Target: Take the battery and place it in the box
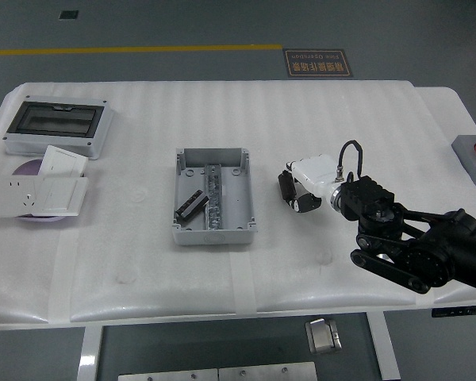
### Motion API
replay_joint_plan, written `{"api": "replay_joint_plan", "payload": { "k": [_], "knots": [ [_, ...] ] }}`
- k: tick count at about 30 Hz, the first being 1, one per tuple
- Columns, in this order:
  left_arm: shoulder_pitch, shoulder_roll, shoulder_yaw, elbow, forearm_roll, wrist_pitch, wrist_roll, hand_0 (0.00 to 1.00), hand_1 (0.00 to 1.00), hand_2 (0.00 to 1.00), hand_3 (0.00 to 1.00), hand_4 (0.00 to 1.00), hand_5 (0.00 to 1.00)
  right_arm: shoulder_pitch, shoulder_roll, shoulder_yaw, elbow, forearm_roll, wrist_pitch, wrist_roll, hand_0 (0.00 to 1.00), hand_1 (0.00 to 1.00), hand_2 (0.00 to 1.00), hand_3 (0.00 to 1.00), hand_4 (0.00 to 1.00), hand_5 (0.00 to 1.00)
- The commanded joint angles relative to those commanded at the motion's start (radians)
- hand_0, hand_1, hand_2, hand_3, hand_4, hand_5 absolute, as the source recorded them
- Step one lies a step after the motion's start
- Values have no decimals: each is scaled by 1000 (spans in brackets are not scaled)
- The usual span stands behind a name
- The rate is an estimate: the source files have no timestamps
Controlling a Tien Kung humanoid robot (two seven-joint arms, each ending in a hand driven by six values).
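We see the right robot hand at three o'clock of the grey box, fingers curled, nothing clearly gripped. A battery lies inside the box on the white desk.

Single high head view, facing forward and down over white table

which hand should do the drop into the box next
Right, most likely. The right hand already grips what looks like the battery in its fingers, just right of the open grey box. No left arm shows in the head view.
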Motion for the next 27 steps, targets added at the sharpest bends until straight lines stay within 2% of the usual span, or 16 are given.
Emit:
{"api": "replay_joint_plan", "payload": {
  "k": [1,2,9,13,17,20,25,26,27],
  "knots": [
    [0,0,0,0,0,0,0,638,700,533,588,452,117,-1,-3,11,10,2,-1,0,565,407,569,709,511,217],
    [0,-1,0,0,0,0,0,639,700,534,588,454,120,-3,-6,28,24,0,-2,-1,534,390,558,697,464,174],
    [2,-1,-3,0,4,0,1,639,700,534,589,454,123,-39,-9,162,156,24,-13,-5,527,387,553,695,449,172],
    [3,-1,-6,0,6,0,2,639,700,534,589,454,123,-74,6,224,242,86,-36,16,527,387,553,695,449,172],
    [6,0,-11,0,11,-1,4,639,700,536,588,454,126,-97,33,228,314,120,-76,51,527,388,553,697,441,168],
    [6,1,-11,0,6,4,0,640,700,535,588,454,128,-103,60,210,309,87,-71,40,527,391,560,703,436,168],
    [3,2,-14,0,2,13,-9,640,700,535,588,454,128,-111,93,170,257,-10,-51,5,527,391,560,703,436,168],
    [3,2,-14,0,3,13,-9,640,701,535,588,453,130,-113,98,163,249,-25,-51,3,780,750,843,944,702,316],
    [4,2,-16,0,5,12,-9,640,701,535,588,453,130,-114,102,158,243,-34,-52,2,780,750,843,944,702,316]
  ]
}}
